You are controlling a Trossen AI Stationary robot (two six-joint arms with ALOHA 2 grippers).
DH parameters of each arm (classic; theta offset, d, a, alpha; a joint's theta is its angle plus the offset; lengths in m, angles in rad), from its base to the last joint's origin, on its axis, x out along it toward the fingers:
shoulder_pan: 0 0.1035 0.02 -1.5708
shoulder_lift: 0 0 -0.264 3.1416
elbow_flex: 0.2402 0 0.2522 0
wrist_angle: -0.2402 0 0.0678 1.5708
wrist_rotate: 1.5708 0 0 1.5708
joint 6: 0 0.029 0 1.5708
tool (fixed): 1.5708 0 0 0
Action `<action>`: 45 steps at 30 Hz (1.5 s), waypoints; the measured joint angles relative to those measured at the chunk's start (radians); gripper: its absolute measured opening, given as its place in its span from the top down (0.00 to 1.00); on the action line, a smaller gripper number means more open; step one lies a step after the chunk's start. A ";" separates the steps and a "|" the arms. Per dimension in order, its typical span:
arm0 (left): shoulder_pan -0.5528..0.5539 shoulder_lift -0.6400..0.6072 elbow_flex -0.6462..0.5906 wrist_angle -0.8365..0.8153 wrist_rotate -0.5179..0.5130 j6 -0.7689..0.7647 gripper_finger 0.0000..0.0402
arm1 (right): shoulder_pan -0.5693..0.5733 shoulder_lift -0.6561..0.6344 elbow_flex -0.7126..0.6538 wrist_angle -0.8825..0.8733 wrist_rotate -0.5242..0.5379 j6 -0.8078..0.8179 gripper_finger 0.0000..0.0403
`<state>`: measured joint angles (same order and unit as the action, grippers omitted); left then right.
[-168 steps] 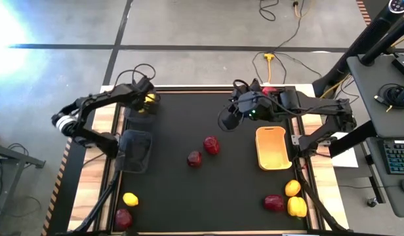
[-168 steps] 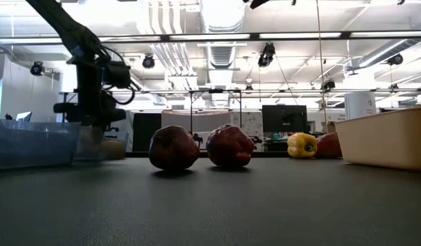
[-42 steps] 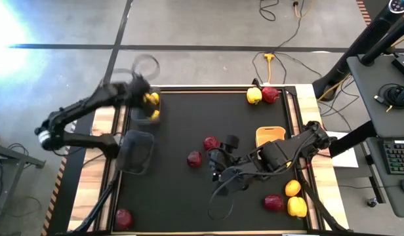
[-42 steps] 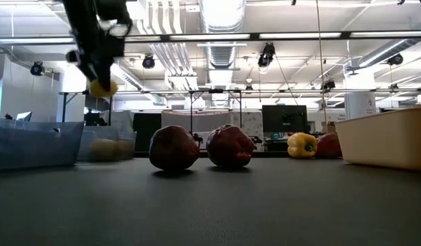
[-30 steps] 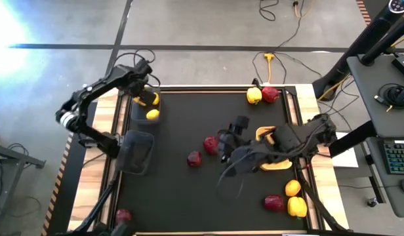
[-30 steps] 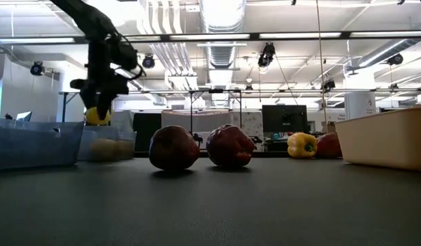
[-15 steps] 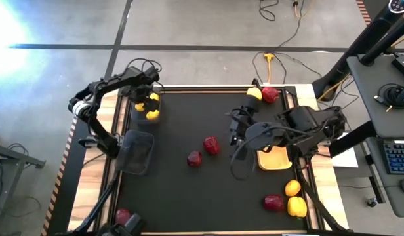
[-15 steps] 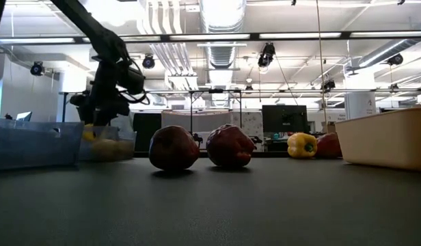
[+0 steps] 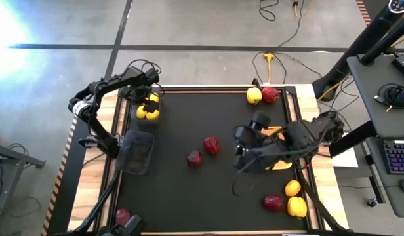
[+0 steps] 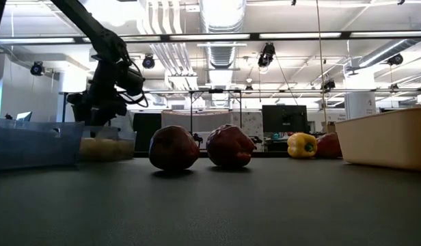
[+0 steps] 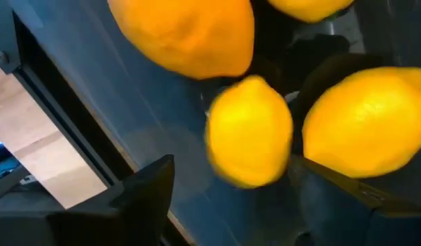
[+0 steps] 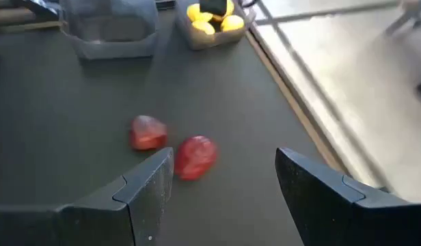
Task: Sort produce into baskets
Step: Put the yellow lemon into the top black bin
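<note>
My left gripper [image 9: 141, 93] is open above the far-left clear plastic basket [image 9: 147, 118], which holds several yellow lemons [image 9: 147, 109]. In the left wrist view its fingers stand on either side of one lemon [image 11: 249, 130] that lies among the others. My right gripper [image 9: 242, 149] is open and empty above the mat, right of two dark red pieces [image 9: 211, 145] [image 9: 194, 158]. These also show in the right wrist view [image 12: 195, 156] [image 12: 147, 132]. The orange-tan basket [image 9: 275, 156] is partly hidden under my right arm.
A second clear plastic basket [image 9: 136, 151] stands at the left edge. A yellow piece [image 9: 254, 96] and a red one [image 9: 270, 94] lie at the far edge. A red [image 9: 273, 202], an orange [image 9: 292, 188] and a yellow piece [image 9: 297, 206] lie near right. One dark red piece [image 9: 123, 216] lies near left.
My left gripper has come down over the far-left basket with a lemon and let it go; the lemon has dropped in among the others. My right arm has swung from beside the red pieces toward the far edge and back, empty.
</note>
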<state>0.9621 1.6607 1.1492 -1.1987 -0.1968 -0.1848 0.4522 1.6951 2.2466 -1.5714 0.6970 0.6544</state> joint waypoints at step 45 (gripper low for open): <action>-1.401 -0.405 0.000 0.389 -0.324 -0.521 0.26 | 0.339 -0.079 -1.106 0.227 -1.194 0.785 0.12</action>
<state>-0.4390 1.2555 1.1492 -0.8097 -0.5212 -0.7062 0.7914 1.6165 1.1410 -1.3440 -0.4969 1.4398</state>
